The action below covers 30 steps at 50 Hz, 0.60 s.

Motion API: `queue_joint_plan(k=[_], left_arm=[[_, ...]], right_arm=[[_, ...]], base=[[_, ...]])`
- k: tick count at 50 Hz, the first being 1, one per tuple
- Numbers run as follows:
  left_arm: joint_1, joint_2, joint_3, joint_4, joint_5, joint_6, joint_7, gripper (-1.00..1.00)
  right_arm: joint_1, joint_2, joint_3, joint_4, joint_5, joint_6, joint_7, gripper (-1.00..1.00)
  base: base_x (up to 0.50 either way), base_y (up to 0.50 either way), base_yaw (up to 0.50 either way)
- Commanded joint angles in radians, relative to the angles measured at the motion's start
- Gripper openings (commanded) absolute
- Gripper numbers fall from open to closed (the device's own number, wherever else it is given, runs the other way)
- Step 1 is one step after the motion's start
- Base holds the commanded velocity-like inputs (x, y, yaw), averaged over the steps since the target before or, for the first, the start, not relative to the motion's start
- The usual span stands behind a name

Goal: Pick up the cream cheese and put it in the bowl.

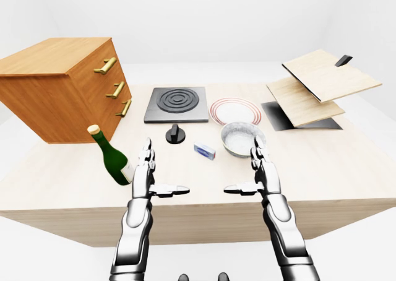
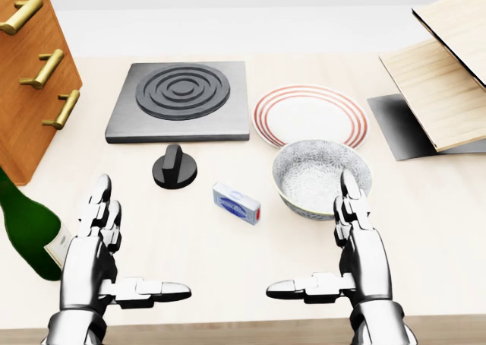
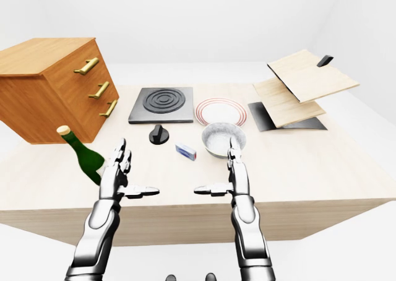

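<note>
The cream cheese point(image 2: 236, 203) is a small white and blue box lying flat on the wooden table, in the middle of the head view. Just to its right stands the grey patterned bowl point(image 2: 320, 176), with nothing inside that I can see. My left hand point(image 2: 121, 254) hovers open at the lower left, fingers up and thumb pointing inward. My right hand point(image 2: 334, 250) mirrors it at the lower right, open, its fingertips just below the bowl's rim. Neither hand touches the box.
A black knob point(image 2: 175, 167) sits left of the box, below the dark stove plate point(image 2: 181, 99). A red-rimmed plate point(image 2: 309, 115) lies above the bowl. A green bottle point(image 2: 30, 231) leans beside my left hand. The wooden drawer cabinet point(image 1: 62, 86) stands left, tilted boards point(image 1: 322, 86) right.
</note>
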<state>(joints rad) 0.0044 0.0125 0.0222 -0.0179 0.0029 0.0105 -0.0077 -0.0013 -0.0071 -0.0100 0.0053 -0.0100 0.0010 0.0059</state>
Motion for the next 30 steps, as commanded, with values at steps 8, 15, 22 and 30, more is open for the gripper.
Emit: queue_joint_plan(k=[8,15,22,30], left_arm=[[0.019,0.022,0.045,-0.061,0.066,0.036,0.023,1.00],[0.021,0.021,0.052,-0.066,0.061,0.037,0.017,1.00],[0.025,0.017,0.043,-0.066,0.053,0.034,0.003,1.00],[0.025,0.017,0.046,-0.066,0.049,0.029,0.002,1.00]], right_arm=[[-0.015,-0.012,-0.017,0.040,-0.042,0.013,-0.011,1.00],[-0.016,-0.013,-0.015,0.043,-0.051,0.023,-0.014,1.00],[-0.016,-0.011,-0.013,0.042,-0.052,0.029,-0.013,1.00],[-0.015,-0.011,-0.009,0.048,-0.054,0.027,-0.006,1.00]], base=[[0.00,0.00,0.00],[0.00,-0.06,0.00],[0.00,-0.28,0.00],[0.00,-0.30,0.00]])
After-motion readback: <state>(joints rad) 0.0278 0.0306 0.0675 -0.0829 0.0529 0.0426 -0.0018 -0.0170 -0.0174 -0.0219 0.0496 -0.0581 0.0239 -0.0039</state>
